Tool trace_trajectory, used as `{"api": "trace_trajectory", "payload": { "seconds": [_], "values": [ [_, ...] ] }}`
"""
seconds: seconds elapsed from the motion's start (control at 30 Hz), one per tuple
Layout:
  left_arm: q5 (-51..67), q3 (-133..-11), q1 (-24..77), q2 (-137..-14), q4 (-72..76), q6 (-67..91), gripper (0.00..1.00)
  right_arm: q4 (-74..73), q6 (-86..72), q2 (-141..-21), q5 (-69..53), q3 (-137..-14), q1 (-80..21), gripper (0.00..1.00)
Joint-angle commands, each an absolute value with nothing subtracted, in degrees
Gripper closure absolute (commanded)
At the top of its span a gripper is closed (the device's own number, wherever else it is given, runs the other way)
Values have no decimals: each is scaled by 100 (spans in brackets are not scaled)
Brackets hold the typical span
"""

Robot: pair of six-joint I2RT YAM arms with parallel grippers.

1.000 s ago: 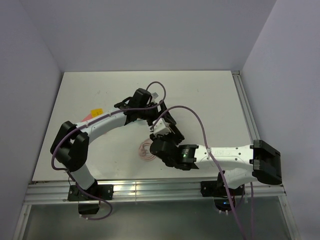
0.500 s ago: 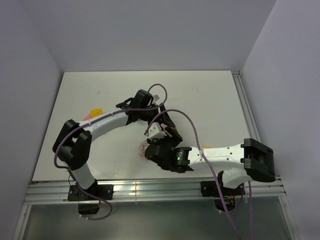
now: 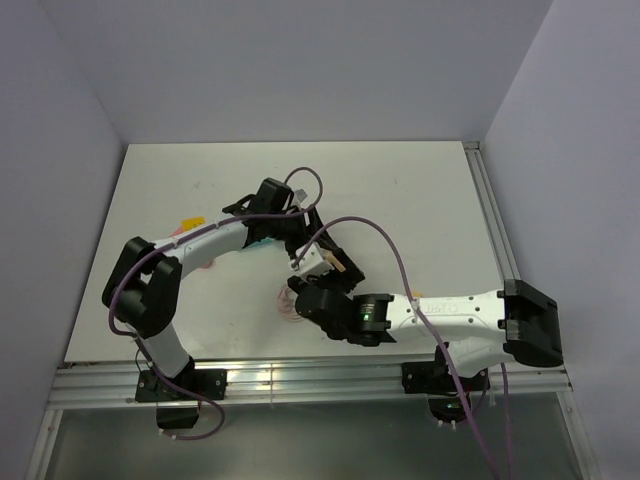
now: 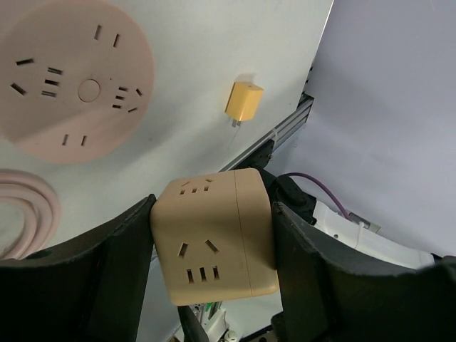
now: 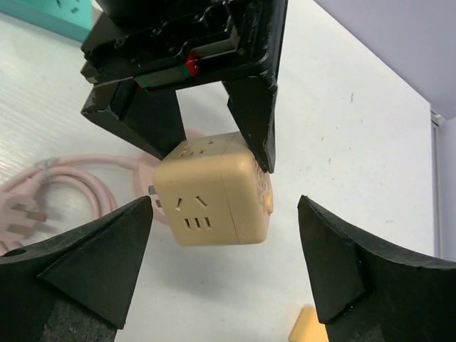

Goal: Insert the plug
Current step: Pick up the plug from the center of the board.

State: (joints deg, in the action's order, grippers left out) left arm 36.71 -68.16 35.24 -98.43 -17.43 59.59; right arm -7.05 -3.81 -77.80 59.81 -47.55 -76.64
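A beige cube socket adapter point(image 4: 214, 239) is clamped between my left gripper's fingers point(image 4: 107, 271). My left gripper point(image 3: 303, 243) holds it above the table. In the right wrist view the cube point(image 5: 214, 191) hangs from the left gripper point(image 5: 214, 153), with metal prongs showing on its left side. My right gripper point(image 5: 224, 214) is open; its fingers flank the cube with a gap on each side. In the top view the cube point(image 3: 320, 262) sits between the two grippers, with the right gripper point(image 3: 310, 285) just below it. A small yellow plug point(image 4: 243, 102) lies on the table.
A round pink power strip point(image 4: 75, 78) lies flat on the table with its coiled pink cable point(image 5: 57, 189) and the cable's plug point(image 5: 21, 214). A teal socket block point(image 5: 50, 13) lies behind the left gripper. The yellow plug point(image 5: 308, 329) is by the right finger. Purple cables loop over both arms.
The left gripper has shifted slightly left and back with the cube newly gripped. The right arm has barely moved, with its open fingers now on either side of the cube.
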Motion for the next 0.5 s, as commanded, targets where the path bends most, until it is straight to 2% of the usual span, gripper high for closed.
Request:
{"api": "trace_trajectory", "payload": {
  "seconds": [0.0,0.23,0.33,0.47],
  "values": [
    [3885,-6908,3498,-9729,-1635,5766,66,-343,-413,-7471,5898,-4702,-7708,11],
    [3850,-6943,3463,-9861,-1608,5695,68,-343,-501,-7164,5758,-4615,-7699,10],
    [3858,-6943,3428,-9905,-1582,5652,76,-404,-580,-6971,5652,-4562,-7673,10],
    [3814,-6891,3401,-9862,-1591,5599,75,-597,-834,-6724,5406,-4491,-7524,10]
  ]
}}
